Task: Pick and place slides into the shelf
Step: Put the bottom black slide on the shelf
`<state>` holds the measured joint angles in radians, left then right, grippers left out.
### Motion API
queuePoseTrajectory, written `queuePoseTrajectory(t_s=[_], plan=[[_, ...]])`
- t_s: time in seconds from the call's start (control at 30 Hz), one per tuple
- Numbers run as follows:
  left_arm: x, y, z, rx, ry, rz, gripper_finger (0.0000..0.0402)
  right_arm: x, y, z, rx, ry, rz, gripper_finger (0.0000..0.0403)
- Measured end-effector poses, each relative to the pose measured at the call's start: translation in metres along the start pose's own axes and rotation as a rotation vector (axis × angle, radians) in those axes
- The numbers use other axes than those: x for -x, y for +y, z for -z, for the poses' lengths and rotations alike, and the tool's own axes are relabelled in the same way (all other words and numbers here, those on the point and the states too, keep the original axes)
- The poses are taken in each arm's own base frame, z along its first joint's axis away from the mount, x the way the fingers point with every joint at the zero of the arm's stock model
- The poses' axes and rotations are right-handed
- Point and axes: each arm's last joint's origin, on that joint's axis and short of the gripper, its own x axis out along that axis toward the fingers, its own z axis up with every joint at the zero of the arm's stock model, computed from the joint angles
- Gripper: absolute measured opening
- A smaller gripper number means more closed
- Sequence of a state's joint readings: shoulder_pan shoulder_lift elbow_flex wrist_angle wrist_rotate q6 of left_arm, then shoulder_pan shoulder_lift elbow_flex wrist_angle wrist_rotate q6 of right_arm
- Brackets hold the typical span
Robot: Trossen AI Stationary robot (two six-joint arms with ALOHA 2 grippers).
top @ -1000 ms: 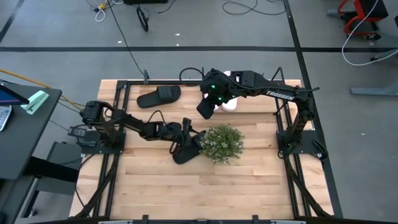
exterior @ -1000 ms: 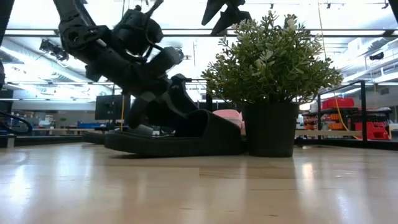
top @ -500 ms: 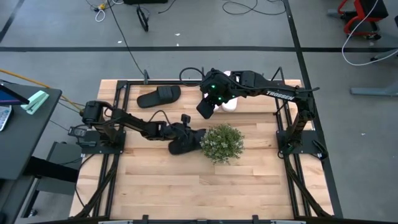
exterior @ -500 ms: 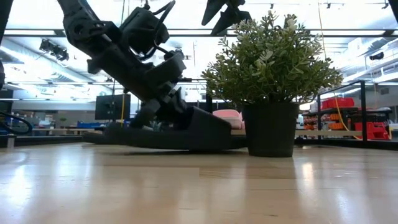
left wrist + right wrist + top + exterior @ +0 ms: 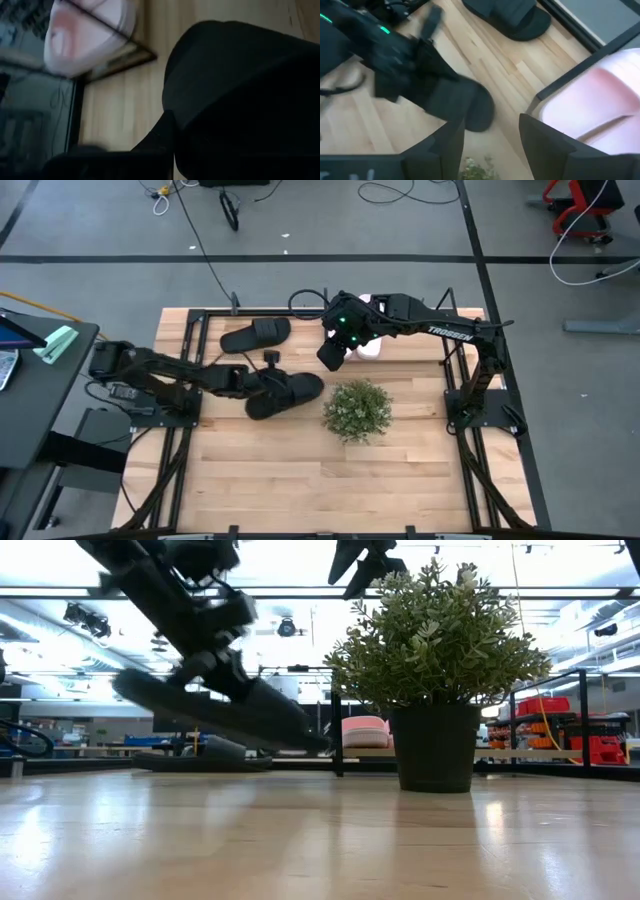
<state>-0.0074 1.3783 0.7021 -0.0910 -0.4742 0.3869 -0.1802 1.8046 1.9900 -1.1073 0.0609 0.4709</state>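
Note:
My left gripper [image 5: 266, 380] is shut on a black slide [image 5: 287, 393], which hangs tilted above the table [image 5: 215, 708] left of the plant. A second black slide [image 5: 255, 335] lies sole down at the far left. Pale pink slides [image 5: 600, 97] sit on the shelf's wooden board, also seen far back in the low view [image 5: 365, 730]. My right gripper [image 5: 492, 142] hovers open beside the pink slides, with nothing between its fingers. My left gripper holds the black slide on its upper side near its middle, coming at it from above and slanting down. The gripper itself hides the exact spot. The slide is lifted clear of the table, its right end [image 5: 305, 740] lower.
A small green plant in a black pot [image 5: 357, 408] stands mid-table, just right of the held slide. Black frame posts [image 5: 337, 735] rise at the far side. Bare wooden table [image 5: 330, 480] lies toward the near edge.
My left gripper has shut on the black slide that lay against the plant pot. It has then risen and gone toward the table's left edge. The slide has left the table, moved away from the plant and tipped, its right end down.

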Motion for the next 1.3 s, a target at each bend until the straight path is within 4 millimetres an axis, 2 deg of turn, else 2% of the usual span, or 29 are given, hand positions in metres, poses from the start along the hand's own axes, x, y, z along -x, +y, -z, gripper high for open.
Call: queuePoseTrajectory(t_s=[0.2,0.4,0.6,0.87,0.97,1.1,1.2,1.3], plan=[[0.04,0.021,0.009,0.08,0.032,-0.074,0.0014,0.0,-0.003,0.003,-0.031,0.024,0.039,0.0194],[0.083,0.046,0.015,0.199,-0.015,-0.229,0.0014,0.0,-0.004,0.002,-0.116,0.024,0.046,0.0194],[0.112,0.074,-0.003,0.196,-0.09,-0.413,0.0014,0.0,-0.002,-0.007,-0.174,-0.042,-0.04,0.0194],[0.126,0.106,-0.026,0.22,-0.216,-0.58,0.0014,0.007,-0.017,-0.028,-0.34,-0.161,-0.125,0.0194],[0.128,0.119,-0.029,0.246,-0.223,-0.636,0.0014,0.017,-0.024,-0.036,-0.444,-0.257,-0.121,0.0194],[0.124,0.128,-0.028,0.263,-0.222,-0.656,0.0014,0.042,-0.038,-0.045,-0.527,-0.375,-0.151,0.0194],[0.124,0.129,-0.03,0.269,-0.262,-0.645,0.0014,0.058,-0.054,-0.05,-0.563,-0.405,-0.184,0.0194],[0.122,0.126,-0.035,0.253,-0.304,-0.6,0.0014,0.068,-0.076,-0.055,-0.548,-0.364,-0.275,0.0194]])
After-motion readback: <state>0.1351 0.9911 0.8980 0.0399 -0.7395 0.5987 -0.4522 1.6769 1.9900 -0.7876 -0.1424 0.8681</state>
